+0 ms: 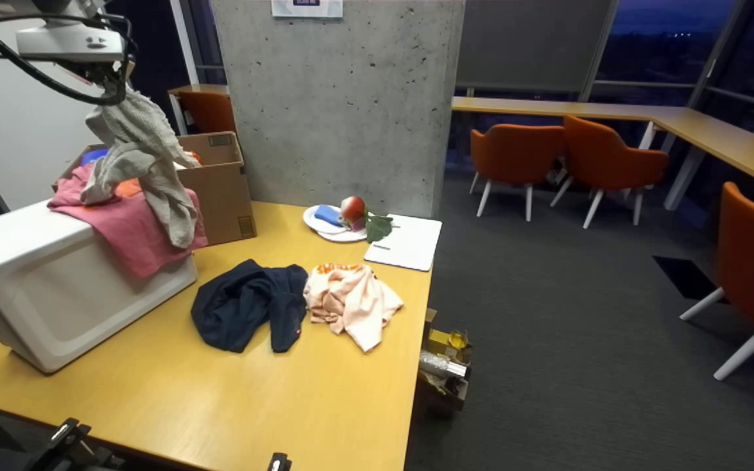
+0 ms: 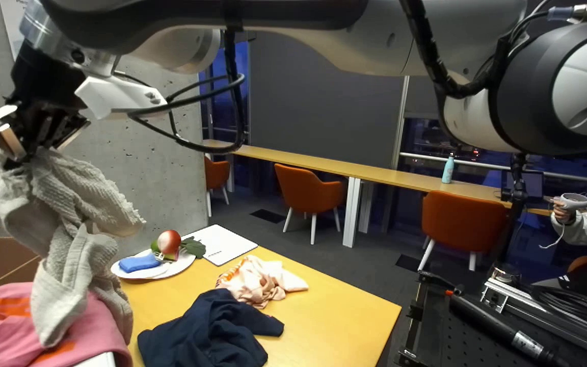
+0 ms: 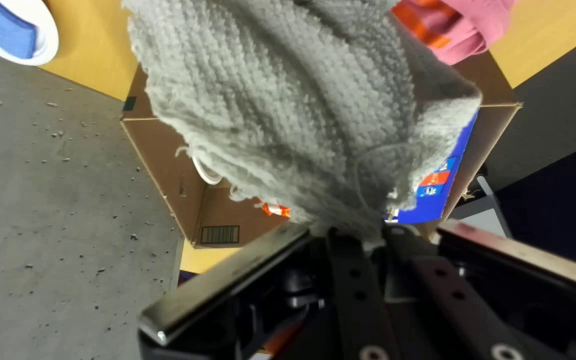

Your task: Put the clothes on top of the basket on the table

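My gripper [image 2: 22,153] is shut on the light grey garment [image 2: 77,255], one of the clothes, which dangles in loose folds. In the wrist view this grey cloth fills much of the picture and meets the gripper [image 3: 360,240] at a pinched end. Its lower part hangs in front of the pink garment [image 1: 131,242]; how much weight rests there I cannot tell. That pink one drapes over the whitish basket [image 1: 89,294], which lies on the table [image 1: 252,399]. A dark navy garment [image 1: 246,307] and a cream one with orange print [image 1: 354,301] lie crumpled on the table.
A brown cardboard box [image 1: 220,206] with items inside stands behind the basket. Close to the concrete pillar [image 1: 331,98] are a white plate [image 1: 315,222] with a blue sponge and a red-white round object, and a white sheet [image 1: 406,242]. Orange chairs stand beyond the table.
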`<action>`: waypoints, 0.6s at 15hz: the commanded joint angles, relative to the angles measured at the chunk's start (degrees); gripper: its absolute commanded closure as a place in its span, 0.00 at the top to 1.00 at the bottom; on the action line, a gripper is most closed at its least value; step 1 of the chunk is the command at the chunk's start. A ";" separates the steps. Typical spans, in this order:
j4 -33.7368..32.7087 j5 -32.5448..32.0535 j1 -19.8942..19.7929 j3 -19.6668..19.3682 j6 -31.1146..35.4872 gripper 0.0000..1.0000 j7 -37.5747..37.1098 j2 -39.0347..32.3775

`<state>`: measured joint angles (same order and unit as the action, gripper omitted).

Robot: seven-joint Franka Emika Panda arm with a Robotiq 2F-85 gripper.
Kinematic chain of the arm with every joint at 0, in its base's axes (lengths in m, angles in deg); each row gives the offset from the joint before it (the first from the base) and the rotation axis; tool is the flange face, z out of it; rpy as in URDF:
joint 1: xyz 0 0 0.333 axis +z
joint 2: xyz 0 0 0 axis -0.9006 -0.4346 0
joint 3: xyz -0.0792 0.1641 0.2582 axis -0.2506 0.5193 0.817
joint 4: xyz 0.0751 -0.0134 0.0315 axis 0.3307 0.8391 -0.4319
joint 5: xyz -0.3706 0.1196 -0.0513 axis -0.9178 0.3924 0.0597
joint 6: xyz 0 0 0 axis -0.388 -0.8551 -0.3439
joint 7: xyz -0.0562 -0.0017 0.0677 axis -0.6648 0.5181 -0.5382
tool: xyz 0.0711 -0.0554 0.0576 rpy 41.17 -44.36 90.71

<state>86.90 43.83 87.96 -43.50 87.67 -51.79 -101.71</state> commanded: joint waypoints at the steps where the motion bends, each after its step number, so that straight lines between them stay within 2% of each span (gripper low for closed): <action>1: 1.37 -1.72 -0.35 -2.24 -6.04 0.02 -2.75 5.11; 9: 1.70 -5.34 1.73 -5.34 -25.72 0.02 -9.93 10.95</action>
<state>87.10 40.10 88.41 -47.31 68.11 -58.34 -93.36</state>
